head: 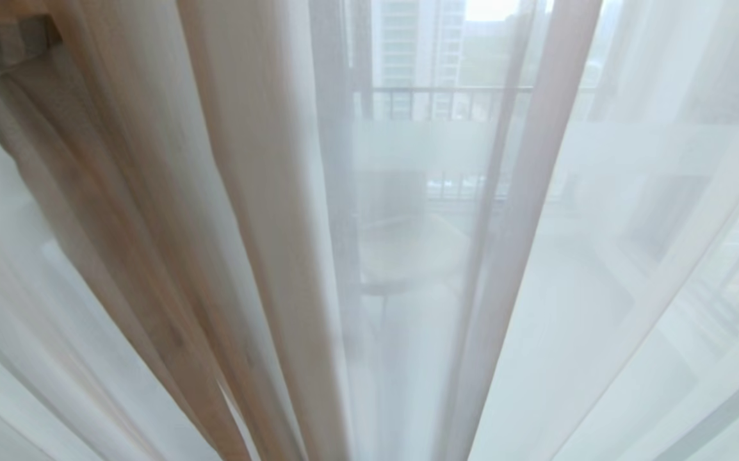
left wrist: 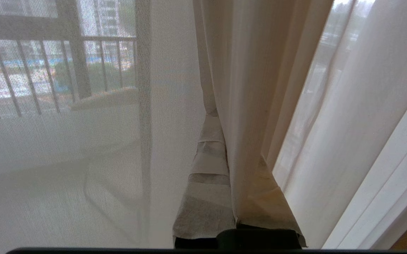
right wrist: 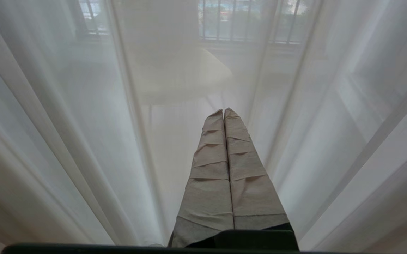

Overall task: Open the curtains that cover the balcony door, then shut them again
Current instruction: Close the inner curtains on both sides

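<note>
The curtains fill every view. A cream-beige gathered fold (head: 152, 192) runs from the upper left down to the middle, with white sheer (head: 600, 256) spread beside it. My left gripper (head: 8, 41) is at the far upper left, shut on that fold. In the left wrist view the fold (left wrist: 249, 88) passes between the gripper's (left wrist: 221, 116) tape-wrapped fingers (left wrist: 207, 197). My right gripper (right wrist: 223, 110) is shut and empty, pointing at the sheer (right wrist: 66, 123). The balcony door is veiled; a dark upright (head: 362, 57) shows faintly through the sheer.
Through the sheer I make out a round table (head: 408, 256), also visible from the right wrist (right wrist: 182, 77). Beyond it is a balcony railing (head: 446, 96) with tall buildings behind. A pale wall or frame edge (left wrist: 394, 176) stands beside the left gripper.
</note>
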